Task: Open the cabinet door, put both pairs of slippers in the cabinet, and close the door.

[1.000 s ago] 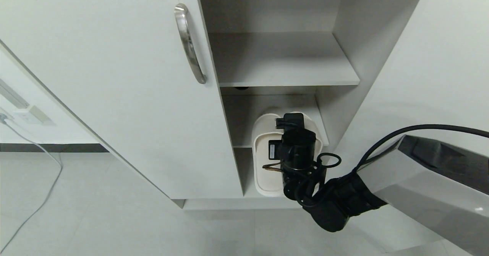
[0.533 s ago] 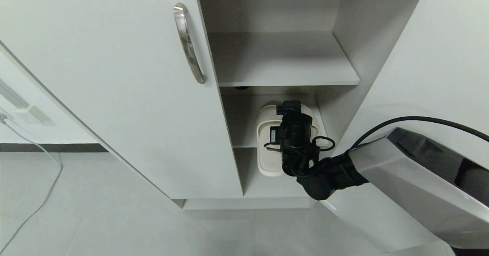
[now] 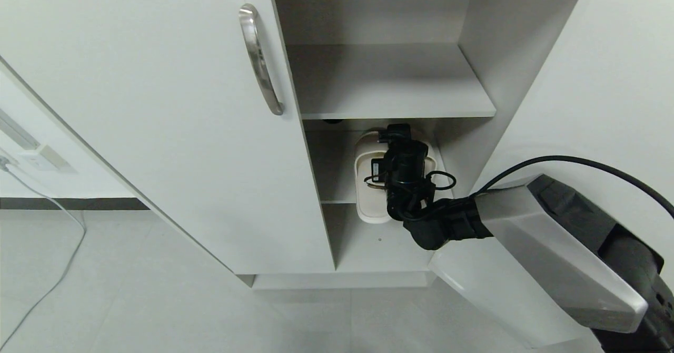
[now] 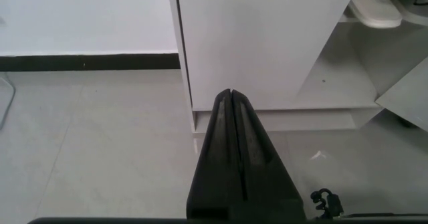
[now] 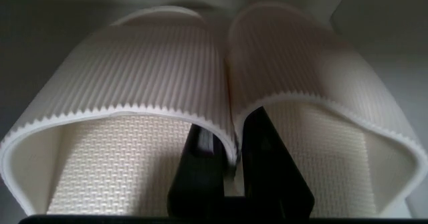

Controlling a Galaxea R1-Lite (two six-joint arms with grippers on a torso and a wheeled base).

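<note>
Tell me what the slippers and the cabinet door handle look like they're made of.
The slippers: probably soft moulded foam or rubber, matte cream; the straps are ribbed with saw-tooth edges and the footbeds carry a woven-looking texture.
The handle: likely brushed steel, satin grey; it shows bright streaked reflections along its curve.

No text, number or sign is legible anywhere on the cabinet door [image 3: 158,105] or slippers [image 5: 154,83]

The cabinet door [image 3: 158,105] stands open on the right. The slippers [image 3: 368,197] lie side by side under the upper shelf [image 3: 389,84], heels poking out the front. The right gripper [image 5: 231,167] pinches their touching sides. The left gripper [image 4: 231,103] is over the floor [image 4: 100,137] out front.
</note>
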